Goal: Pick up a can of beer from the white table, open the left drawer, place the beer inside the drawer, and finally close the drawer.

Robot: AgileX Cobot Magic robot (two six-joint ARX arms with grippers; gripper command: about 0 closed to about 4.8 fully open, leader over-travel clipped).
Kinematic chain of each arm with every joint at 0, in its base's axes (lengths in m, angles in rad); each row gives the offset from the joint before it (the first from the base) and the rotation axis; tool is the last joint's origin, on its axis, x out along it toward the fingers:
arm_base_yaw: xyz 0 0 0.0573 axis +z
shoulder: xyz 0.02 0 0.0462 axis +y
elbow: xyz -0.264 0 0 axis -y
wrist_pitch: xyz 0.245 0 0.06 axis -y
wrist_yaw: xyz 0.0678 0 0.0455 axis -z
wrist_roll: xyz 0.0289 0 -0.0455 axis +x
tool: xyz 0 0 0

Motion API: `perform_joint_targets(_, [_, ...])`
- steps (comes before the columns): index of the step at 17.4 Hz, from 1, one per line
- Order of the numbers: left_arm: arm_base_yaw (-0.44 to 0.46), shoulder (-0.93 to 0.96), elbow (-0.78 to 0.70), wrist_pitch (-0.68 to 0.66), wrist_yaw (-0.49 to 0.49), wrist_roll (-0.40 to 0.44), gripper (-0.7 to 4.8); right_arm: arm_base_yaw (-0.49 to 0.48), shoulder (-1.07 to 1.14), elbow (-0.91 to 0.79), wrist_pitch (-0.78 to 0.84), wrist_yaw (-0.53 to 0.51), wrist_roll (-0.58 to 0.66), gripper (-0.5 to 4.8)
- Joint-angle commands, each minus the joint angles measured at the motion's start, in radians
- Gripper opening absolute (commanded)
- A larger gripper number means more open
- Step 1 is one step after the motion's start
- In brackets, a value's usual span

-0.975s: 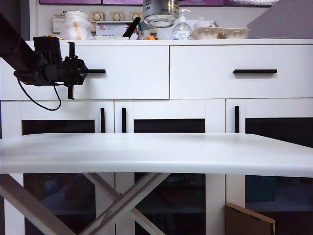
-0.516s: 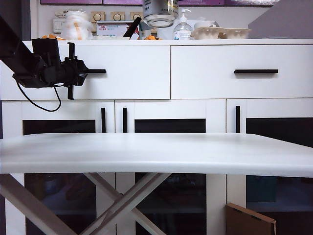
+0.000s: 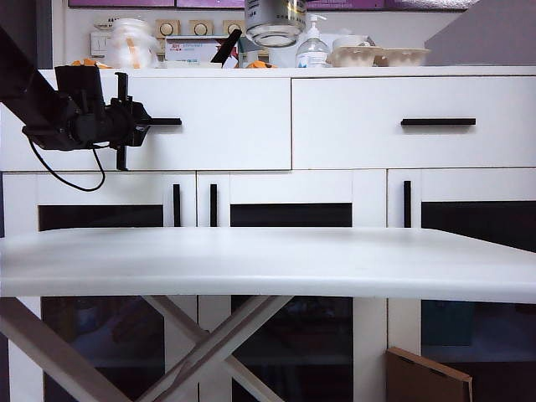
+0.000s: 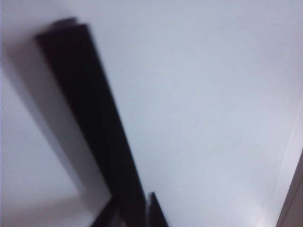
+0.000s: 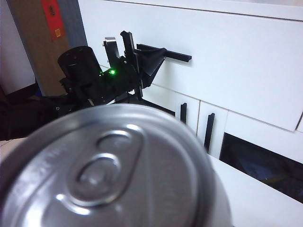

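Across the exterior view the left drawer (image 3: 226, 126) is showing plain white, its slim bar handle (image 3: 165, 121) reading black at upper left. The left gripper (image 3: 126, 122), matt black all over with a black cable looping beneath it, is gripping that handle. The white table (image 3: 268, 264) is spreading plain white over the lower half, with white crossed legs below. In the right wrist view the can of beer (image 5: 113, 170) is filling the lower left, showing a silver brushed-metal top and pull tab, seemingly held by the right gripper, which is out of sight. A green light is glowing on the left gripper's black body. The cabinet doors are showing dark panes.
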Motion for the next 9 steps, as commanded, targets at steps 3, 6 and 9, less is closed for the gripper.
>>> perform_joint_targets(3, [-0.006, -0.058, 0.034, -0.006, -0.025, -0.071, 4.59, 0.001, -0.013, 0.015, 0.055, 0.002, -0.003, 0.40])
perform_joint_targets(6, [-0.006, -0.058, 0.055, -0.030, -0.027, -0.072, 4.57, 0.001, -0.013, 0.015, 0.055, 0.002, -0.003, 0.40])
perform_joint_targets(9, [-0.007, -0.058, 0.117, -0.193, -0.031, -0.070, 4.52, 0.001, -0.013, 0.016, 0.055, 0.001, -0.003, 0.40])
